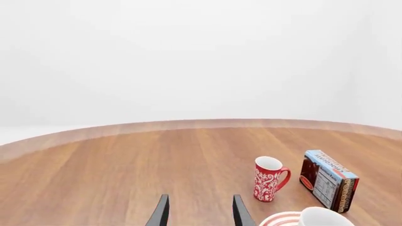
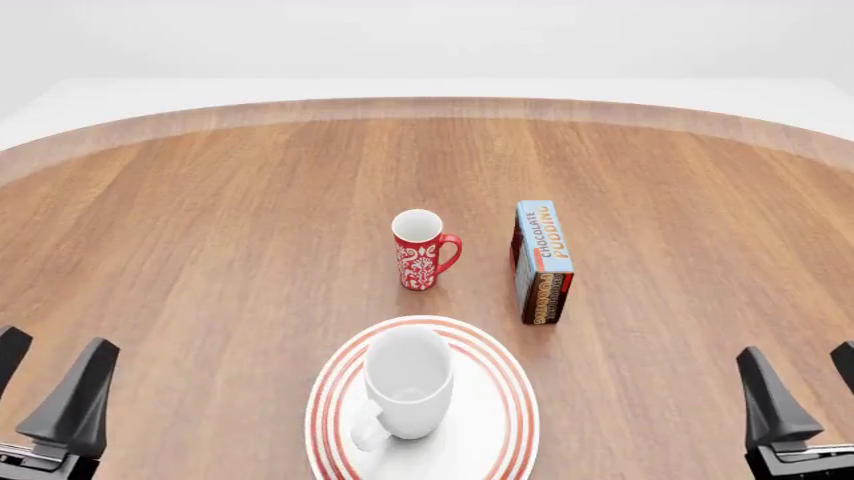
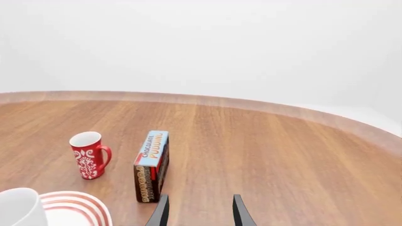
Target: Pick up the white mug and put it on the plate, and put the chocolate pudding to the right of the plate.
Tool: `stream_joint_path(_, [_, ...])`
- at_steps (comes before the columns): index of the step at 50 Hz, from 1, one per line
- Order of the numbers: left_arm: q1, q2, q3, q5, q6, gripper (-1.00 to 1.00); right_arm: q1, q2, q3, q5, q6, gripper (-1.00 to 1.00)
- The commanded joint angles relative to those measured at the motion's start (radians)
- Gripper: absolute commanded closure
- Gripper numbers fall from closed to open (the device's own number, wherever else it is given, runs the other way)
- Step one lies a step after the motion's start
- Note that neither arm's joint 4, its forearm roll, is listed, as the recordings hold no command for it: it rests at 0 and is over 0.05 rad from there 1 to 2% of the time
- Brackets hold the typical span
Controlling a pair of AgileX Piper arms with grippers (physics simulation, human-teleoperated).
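white mug [image 2: 407, 382]: plain, upright on the red-ringed plate [image 2: 501, 440] | chocolate pudding [image 2: 543, 260]: blue-faced box on edge, behind the plate, toward its back right | left end effector [image 2: 51, 395] and right end effector [image 2: 798, 390]: spread, empty, above the worktop [image 2: 200, 240]

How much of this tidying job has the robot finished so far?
Mug step looks done: the white mug stands on the plate. The chocolate pudding sits behind the plate, not yet placed to its right. Nothing in hand: left gripper and right gripper are open.
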Motion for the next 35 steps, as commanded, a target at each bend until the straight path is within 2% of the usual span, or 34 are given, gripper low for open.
stream_joint_path(1, [-0.002,-0.002,0.001,-0.003,-0.002,-1.00,-0.007,0.031,0.001,-0.025,-0.008,-1.00])
stream_joint_path(9, [-0.012,-0.002,0.001,-0.003,-0.007,-1.00,-0.012,0.047,-0.009,-0.031,-0.017,-1.00])
stream_joint_path(28, [-0.022,-0.002,0.002,-0.004,-0.019,-1.00,0.024,0.188,-0.076,-0.094,-0.102,-1.00])
stream_joint_path(35, [-0.025,-0.002,0.003,-0.011,-0.026,-1.00,0.041,0.243,-0.115,-0.110,-0.118,-1.00])
